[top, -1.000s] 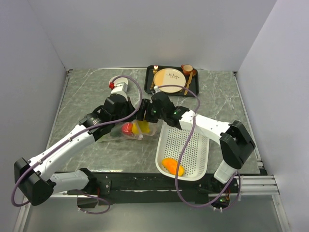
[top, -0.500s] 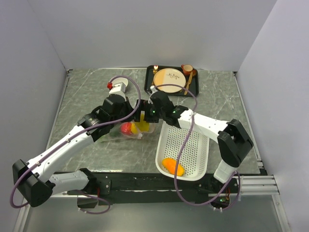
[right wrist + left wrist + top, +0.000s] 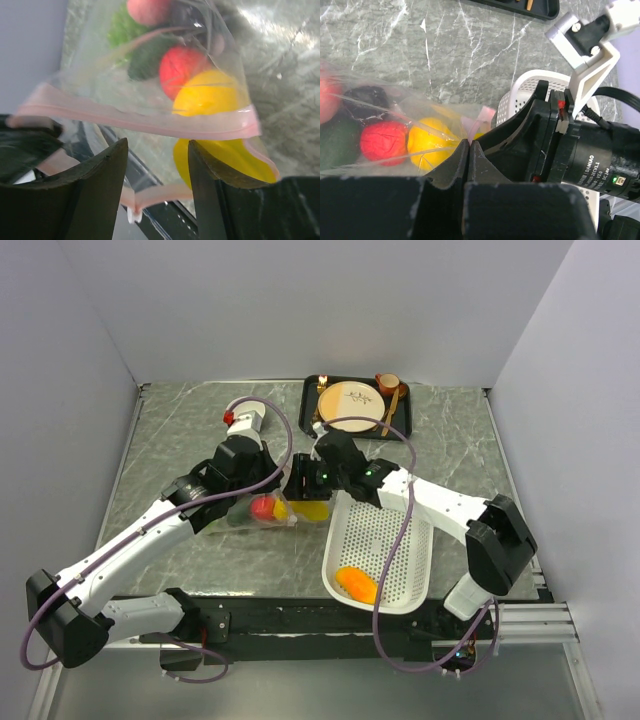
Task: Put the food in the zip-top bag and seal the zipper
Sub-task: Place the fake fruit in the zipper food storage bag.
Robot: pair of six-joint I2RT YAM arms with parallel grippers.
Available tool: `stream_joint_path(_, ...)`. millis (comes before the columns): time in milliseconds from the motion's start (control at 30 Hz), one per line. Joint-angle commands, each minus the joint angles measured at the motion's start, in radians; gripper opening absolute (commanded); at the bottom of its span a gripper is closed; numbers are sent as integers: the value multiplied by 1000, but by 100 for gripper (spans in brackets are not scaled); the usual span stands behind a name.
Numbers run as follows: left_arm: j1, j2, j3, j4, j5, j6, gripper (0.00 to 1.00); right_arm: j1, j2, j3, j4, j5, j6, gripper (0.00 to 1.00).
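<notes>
Gotta worry about the yellow piece [image 3: 225,155] parked right at the mouth of the zip-top bag [image 3: 262,512], half under the zipper [image 3: 150,125]: could easily roll back out onto the counter [image 3: 180,430] with any tug or tilt, or get caught in the strip and block the seal. Also risky with the left jaws clamped shut on one thin lip of the mouth: slippery film, easy to lose, and then a flopped-shut opening. And the right jaws spread open around the loose pink strip, gripping nothing as far as visible; could crumple the lip instead of lining it up if closed there. Not done loading either, judging by the orange piece [image 3: 357,583] at the near end of the white basket [image 3: 385,540]. Bag lying mid-counter, just left of that basket. Material-wise: clear crinkly plastic, limp and glossy, with a thin bendy pale pink strip. Inside, a smooth rounded yellow ball [image 3: 207,97], a matte red tomato [image 3: 180,65], a pink peach [image 3: 147,10], dark and green lumps behind. Rigid perforated basket, hard marbled grey counter.
</notes>
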Motion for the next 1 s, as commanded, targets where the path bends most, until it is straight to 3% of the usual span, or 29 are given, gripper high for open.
stream_joint_path(0,0,-16,42,48,-9,3,1,5,-88,-17,-75,75,-34,61)
stream_joint_path(267,2,-7,51,48,-11,8,1,4,-249,-49,-119,287,-49,77)
stream_joint_path(433,2,-1,53,45,-12,8,1,2,-228,6,-282,350,-71,82)
stream_joint_path(633,2,-10,57,39,-26,11,1,2,-220,-40,-362,306,-32,81)
stream_joint_path(967,2,-16,62,40,-23,11,1,1,-161,-121,-201,182,63,82)
